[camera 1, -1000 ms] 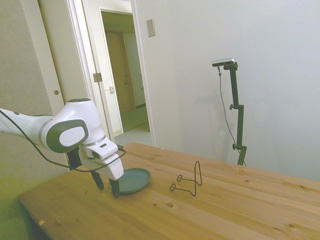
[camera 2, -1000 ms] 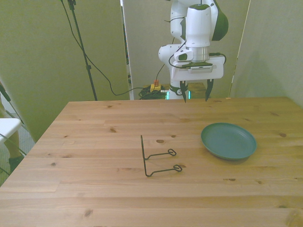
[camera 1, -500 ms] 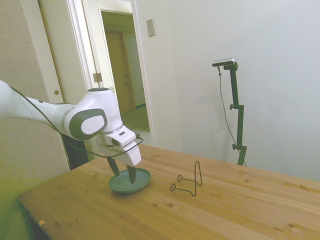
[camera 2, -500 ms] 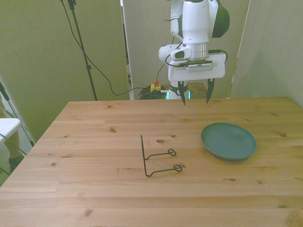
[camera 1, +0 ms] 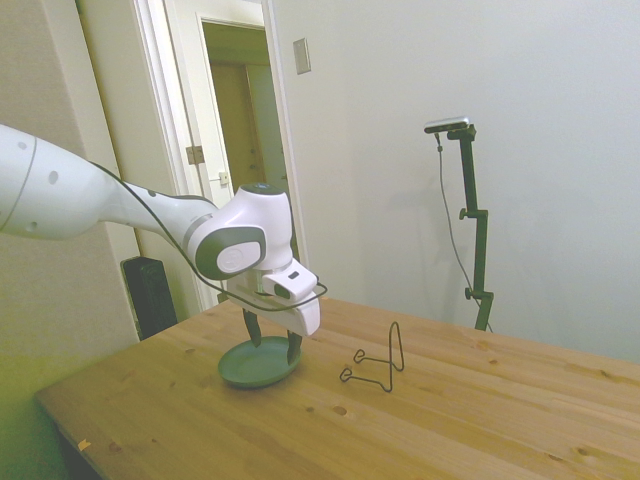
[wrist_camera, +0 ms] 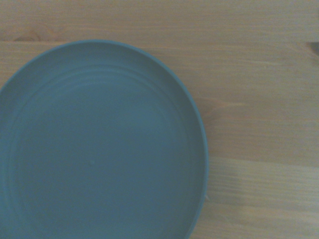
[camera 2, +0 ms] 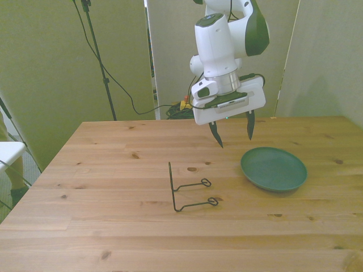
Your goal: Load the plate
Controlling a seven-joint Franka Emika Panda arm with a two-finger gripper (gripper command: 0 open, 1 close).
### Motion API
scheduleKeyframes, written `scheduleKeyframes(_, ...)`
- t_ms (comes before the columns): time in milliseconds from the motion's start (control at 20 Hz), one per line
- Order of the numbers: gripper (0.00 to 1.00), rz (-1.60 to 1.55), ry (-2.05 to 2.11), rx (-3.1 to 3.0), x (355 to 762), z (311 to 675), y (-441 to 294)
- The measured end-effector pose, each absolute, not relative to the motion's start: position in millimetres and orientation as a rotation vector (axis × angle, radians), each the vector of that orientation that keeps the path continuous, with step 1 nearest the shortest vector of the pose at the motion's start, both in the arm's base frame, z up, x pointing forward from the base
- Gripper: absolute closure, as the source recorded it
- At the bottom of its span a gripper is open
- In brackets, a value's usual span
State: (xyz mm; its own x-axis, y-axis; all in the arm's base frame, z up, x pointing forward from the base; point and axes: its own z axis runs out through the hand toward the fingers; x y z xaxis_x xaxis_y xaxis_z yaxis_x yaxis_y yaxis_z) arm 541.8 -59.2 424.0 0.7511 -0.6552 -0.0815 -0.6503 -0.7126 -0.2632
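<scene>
Grey-green and round, the plate (camera 2: 274, 168) lies flat on the wooden table (camera 2: 113, 226), toward the front view's right, with nothing on it. Its raised rim and shallow centre show clearly in the wrist view (wrist_camera: 99, 144), where faint rings can be made out across its surface against the pale wood grain.

A white robot arm (camera 1: 60, 195) reaches in over the table. Its gripper (camera 2: 233, 129) hangs in the air, pointing down, with its two dark fingers (camera 2: 216, 135) spread wide apart and holding nothing. In the front view the gripper sits above the table, behind the plate and a little toward the wire stand's side. In the side view the gripper (camera 1: 270, 340) appears just over the plate (camera 1: 258, 363), with the fingertips close above the rim; whether they touch it cannot be told.

A thin black wire stand (camera 2: 187, 190) rests on the table to the front view's left of the plate, apart from it. It has an upright loop and two prongs lying flat on the wood, each ending in a small curl. In the side view the stand (camera 1: 378, 362) is seen beside the plate, farther from the arm.
</scene>
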Motion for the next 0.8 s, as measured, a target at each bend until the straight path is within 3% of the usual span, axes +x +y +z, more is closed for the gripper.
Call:
scheduleKeyframes(750,0.0,0.039,0.992,-2.638,589.6,387.1,-69.3)
scheduleKeyframes(800,1.0,0.047,0.991,-2.636,591.5,383.7,-68.0)
